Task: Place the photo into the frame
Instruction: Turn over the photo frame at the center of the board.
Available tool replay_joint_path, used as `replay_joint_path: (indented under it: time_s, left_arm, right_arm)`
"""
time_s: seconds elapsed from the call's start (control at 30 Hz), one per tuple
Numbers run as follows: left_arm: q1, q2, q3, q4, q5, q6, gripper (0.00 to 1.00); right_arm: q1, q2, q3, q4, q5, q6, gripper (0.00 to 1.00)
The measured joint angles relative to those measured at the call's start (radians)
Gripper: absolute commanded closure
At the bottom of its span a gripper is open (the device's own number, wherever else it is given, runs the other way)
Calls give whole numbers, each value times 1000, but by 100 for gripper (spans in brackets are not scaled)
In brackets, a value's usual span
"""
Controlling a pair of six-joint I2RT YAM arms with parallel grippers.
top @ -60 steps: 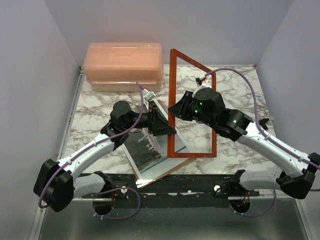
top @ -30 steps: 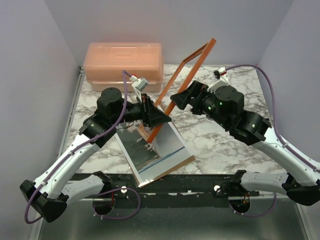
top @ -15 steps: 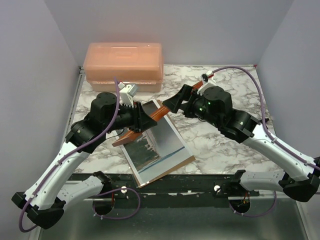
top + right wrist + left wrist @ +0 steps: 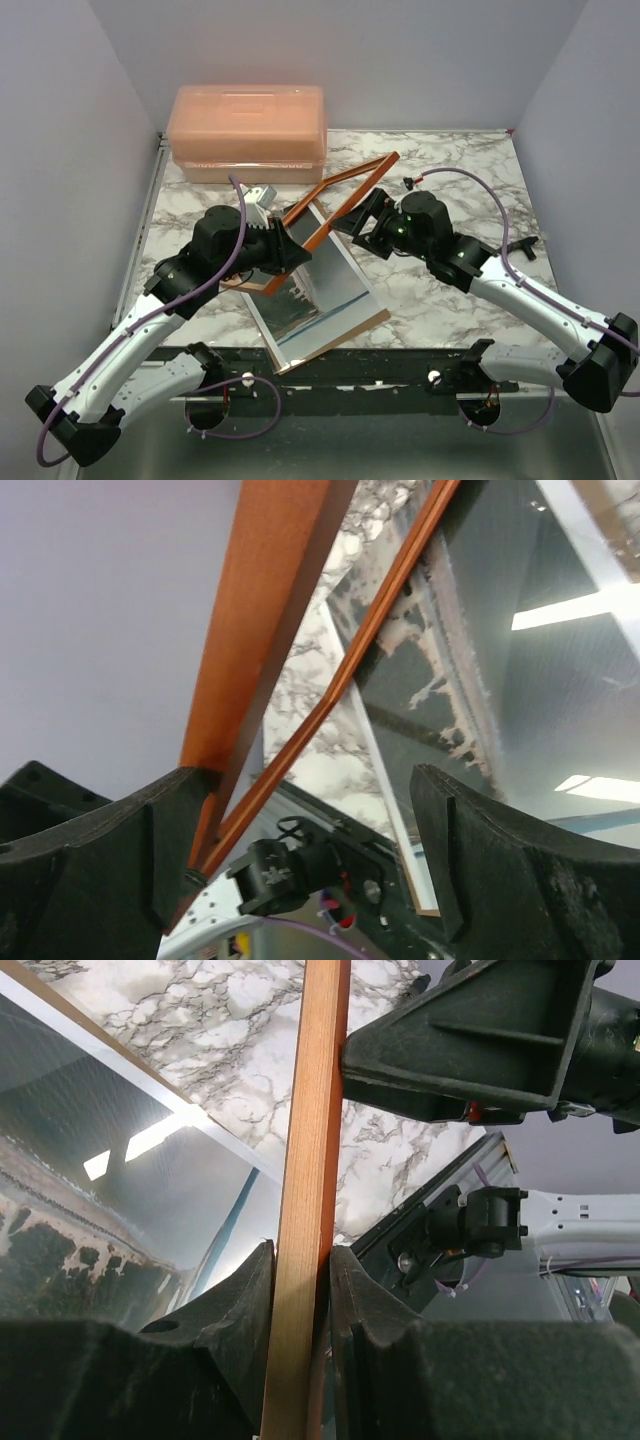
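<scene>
The frame hangs on a slant over the table, its red-orange bar running from the back right down to my left gripper. In the left wrist view that gripper is shut on the frame's bar. The photo lies flat beneath, dark streaky side up, on a brown backing board. My right gripper sits at the frame's upper part. In its wrist view the right gripper is open, the frame bar rests against its left finger, and the photo shows behind.
A translucent orange lidded box stands at the back left of the marble table. Grey walls close in both sides. A black rail runs along the near edge above the arm bases.
The frame has dropped from nearly upright to a low slant over the photo. My left gripper kept hold and moved with it; my right gripper came down alongside the frame.
</scene>
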Motion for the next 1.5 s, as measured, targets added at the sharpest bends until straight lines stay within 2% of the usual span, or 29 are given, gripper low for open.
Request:
replay_joint_path:
  time_s: [0.27, 0.4, 0.5, 0.57, 0.63, 0.67, 0.7, 0.8, 0.83, 0.87, 0.93, 1.1, 1.27, 1.5]
  left_arm:
    - [-33, 31, -12, 34, -21, -18, 100]
    - [-48, 52, -16, 54, -26, -26, 100]
    - [-71, 74, -23, 68, -35, -36, 100]
    - [-87, 88, -23, 75, -45, -39, 100]
    - [-100, 98, -23, 84, -60, -42, 99]
    - [-110, 103, -22, 88, -69, -42, 94]
    - [-117, 106, -21, 89, -77, -42, 82]
    - [-132, 113, -20, 86, -87, -43, 35]
    - [-136, 116, -20, 83, -89, -41, 24]
    - [-137, 119, -20, 80, -91, -47, 14]
    - [-136, 117, -20, 81, -95, -51, 5]
    - [-135, 105, -7, 76, -90, -43, 1]
    - [-112, 108, 25, 72, -71, -33, 2]
    - [41, 162, 22, 20, -15, -8, 7]
  right_arm:
    - [-11, 34, -50, 183, -129, 97, 13]
    - [-11, 60, -50, 242, -162, 118, 22]
    - [-11, 81, -51, 263, -172, 130, 34]
    - [-11, 94, -52, 259, -172, 132, 45]
    - [-13, 102, -53, 242, -170, 133, 63]
    - [-13, 104, -54, 227, -165, 129, 69]
    - [-14, 105, -55, 214, -160, 135, 72]
    - [-21, 102, -55, 178, -158, 195, 83]
    - [-24, 100, -55, 164, -160, 208, 85]
    - [-26, 98, -55, 149, -161, 197, 86]
    - [-39, 97, -50, 125, -169, 167, 89]
    - [-87, 96, 10, -6, -235, 62, 96]
    - [-139, 107, 160, -201, -263, -113, 99]
    - [-176, 111, 232, -398, -276, -267, 98]
